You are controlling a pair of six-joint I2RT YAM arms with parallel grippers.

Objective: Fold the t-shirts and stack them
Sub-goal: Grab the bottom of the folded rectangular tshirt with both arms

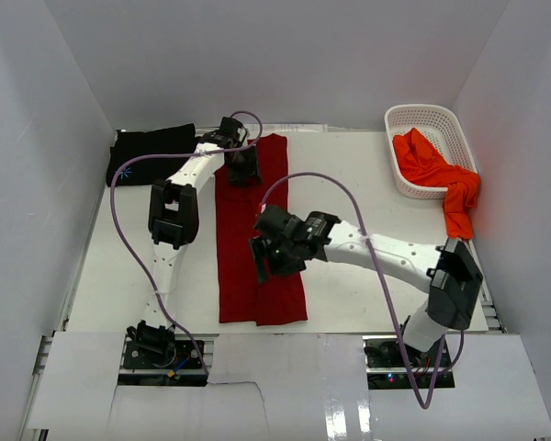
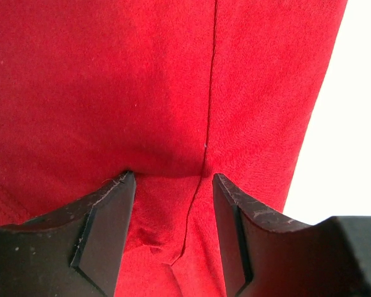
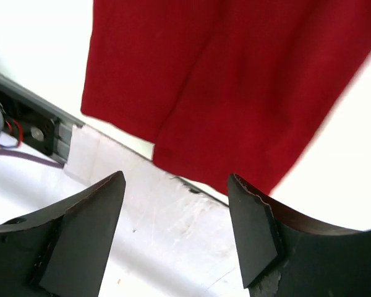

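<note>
The dark red t-shirt [image 1: 234, 220] lies in the middle of the table as a long narrow strip running front to back. My left gripper [image 1: 242, 170] sits on its far end. In the left wrist view the left gripper [image 2: 173, 179] is open, its fingertips down on the red cloth [image 2: 111, 93], and a small wrinkle lies between them. My right gripper [image 1: 271, 262] hangs over the strip's near half. In the right wrist view it [image 3: 176, 179] is open with nothing between its fingers, and the shirt's near hem [image 3: 235, 80] lies beyond. A folded black t-shirt [image 1: 151, 152] sits at the back left.
A white slotted basket [image 1: 422, 112] stands at the back right. An orange-red t-shirt [image 1: 427, 161] lies in it and drapes over its near rim onto the table. White walls close in three sides. The table's front edge and metal rail [image 3: 37, 124] are just past the red hem.
</note>
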